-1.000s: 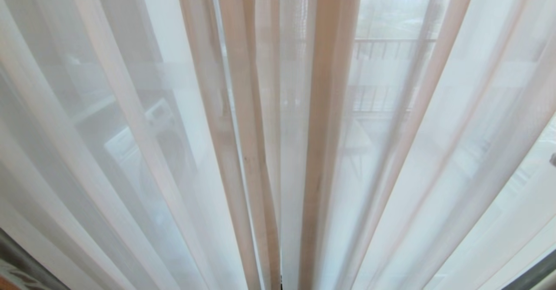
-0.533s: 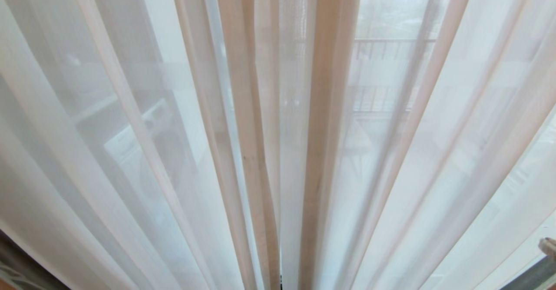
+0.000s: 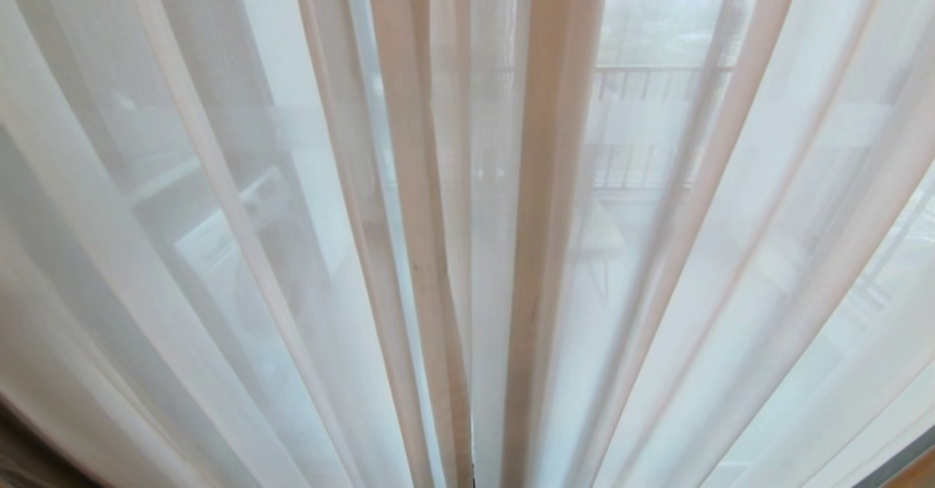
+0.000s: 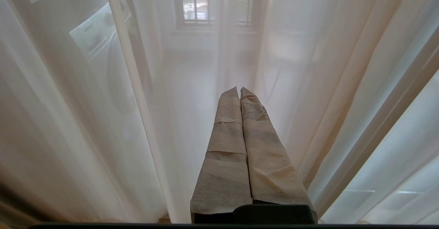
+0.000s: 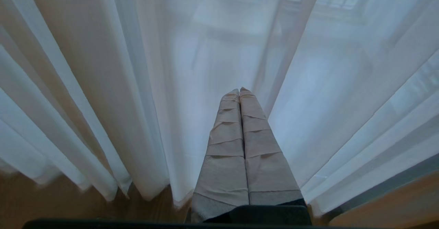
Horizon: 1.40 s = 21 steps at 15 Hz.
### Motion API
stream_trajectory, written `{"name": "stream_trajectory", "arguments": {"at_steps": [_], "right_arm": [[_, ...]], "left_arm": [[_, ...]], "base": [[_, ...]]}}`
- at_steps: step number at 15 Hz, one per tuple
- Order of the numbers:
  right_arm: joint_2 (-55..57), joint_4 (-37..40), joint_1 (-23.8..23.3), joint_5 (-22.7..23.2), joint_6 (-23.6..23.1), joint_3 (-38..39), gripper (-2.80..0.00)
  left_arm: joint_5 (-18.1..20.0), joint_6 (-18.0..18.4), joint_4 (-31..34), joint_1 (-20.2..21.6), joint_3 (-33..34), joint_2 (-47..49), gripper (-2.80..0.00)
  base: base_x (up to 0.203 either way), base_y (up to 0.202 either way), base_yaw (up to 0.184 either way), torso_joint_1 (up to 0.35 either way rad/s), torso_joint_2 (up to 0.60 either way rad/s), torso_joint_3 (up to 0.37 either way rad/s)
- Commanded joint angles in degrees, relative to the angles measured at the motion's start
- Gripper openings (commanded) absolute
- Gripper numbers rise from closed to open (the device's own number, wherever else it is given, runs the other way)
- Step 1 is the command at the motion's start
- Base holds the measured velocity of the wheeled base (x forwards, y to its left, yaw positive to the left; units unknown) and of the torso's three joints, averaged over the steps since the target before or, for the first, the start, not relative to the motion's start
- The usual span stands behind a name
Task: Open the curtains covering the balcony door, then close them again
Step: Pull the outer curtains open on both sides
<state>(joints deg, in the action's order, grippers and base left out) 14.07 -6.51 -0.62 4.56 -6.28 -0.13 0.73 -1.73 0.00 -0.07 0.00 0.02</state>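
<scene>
White sheer curtains (image 3: 467, 254) fill the whole head view, drawn across the balcony door (image 3: 902, 459). The left gripper (image 4: 239, 89) and right gripper (image 5: 239, 90) both point at the sheers, fingers pressed together, empty.

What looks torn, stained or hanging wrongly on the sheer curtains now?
Nothing stands out. The sheers hang in even folds and meet at the centre; I see no tear. Both pincers, left and right, are shut and hold no cloth.
</scene>
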Motion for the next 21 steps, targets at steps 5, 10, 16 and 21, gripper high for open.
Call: {"name": "stream_trajectory", "arguments": {"at_steps": [5, 10, 16, 21], "right_arm": [[-14.07, 5.36, 0.28, -5.82, 2.04, 0.05, -2.8], [-14.07, 6.25, 0.27, -5.97, 5.55, 0.13, -2.8], [-14.07, 6.33, 0.34, -6.06, 5.42, 0.13, -2.8], [-14.07, 6.33, 0.35, -6.06, 5.49, 0.13, -2.8]], "left_arm": [[-0.02, -0.03, 0.0, -0.01, 0.0, -0.02, -2.8], [-0.02, -0.03, 0.0, -0.01, 0.0, -0.02, -2.8], [-0.02, -0.03, 0.0, -0.01, 0.0, -0.02, -2.8], [-0.02, -0.03, 0.0, 0.06, 0.0, -0.02, -2.8]], "base": [[0.0, 0.0, 0.0, 0.0, 0.0, 0.0], [0.0, 0.0, 0.0, 0.0, 0.0, 0.0], [0.0, 0.0, 0.0, 0.0, 0.0, 0.0], [0.0, 0.0, 0.0, 0.0, 0.0, 0.0]]}}
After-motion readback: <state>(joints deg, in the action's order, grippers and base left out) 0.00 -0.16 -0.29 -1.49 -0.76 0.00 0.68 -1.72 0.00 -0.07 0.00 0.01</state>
